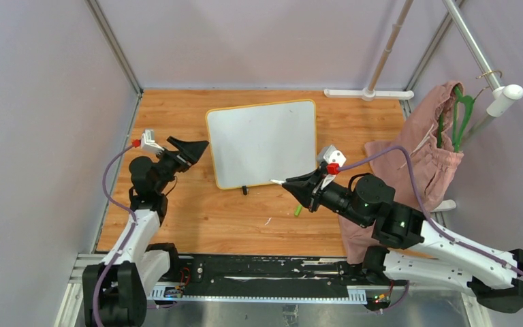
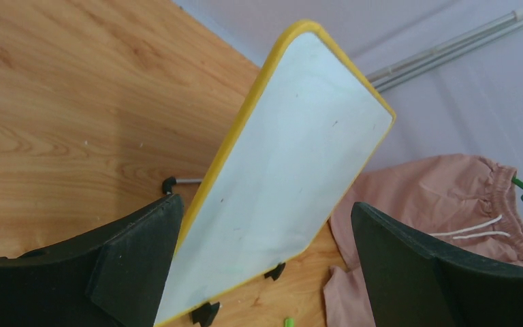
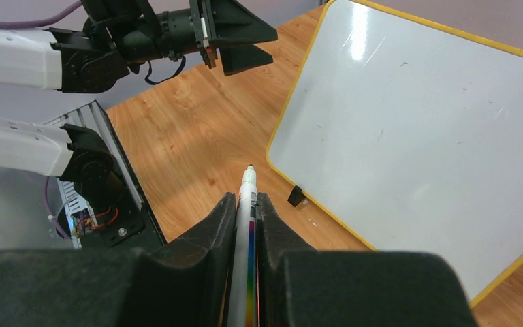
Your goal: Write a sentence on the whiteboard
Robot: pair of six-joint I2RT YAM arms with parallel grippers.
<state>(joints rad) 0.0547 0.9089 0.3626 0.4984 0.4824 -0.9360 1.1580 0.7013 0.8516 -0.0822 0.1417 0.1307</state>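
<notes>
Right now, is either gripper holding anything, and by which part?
The right gripper is shut on the marker, clamped on its barrel, tip sticking out ahead. The left gripper is open short of the edge of the whiteboard, holding nothing.

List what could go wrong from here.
The left tool stands open short of the edge of the whiteboard, not clamping it; the board may slide once pressed.
The marker in the right tool points short of the board; its tip might catch the edge.
The pink garment beside the right arm might snag it.
</notes>
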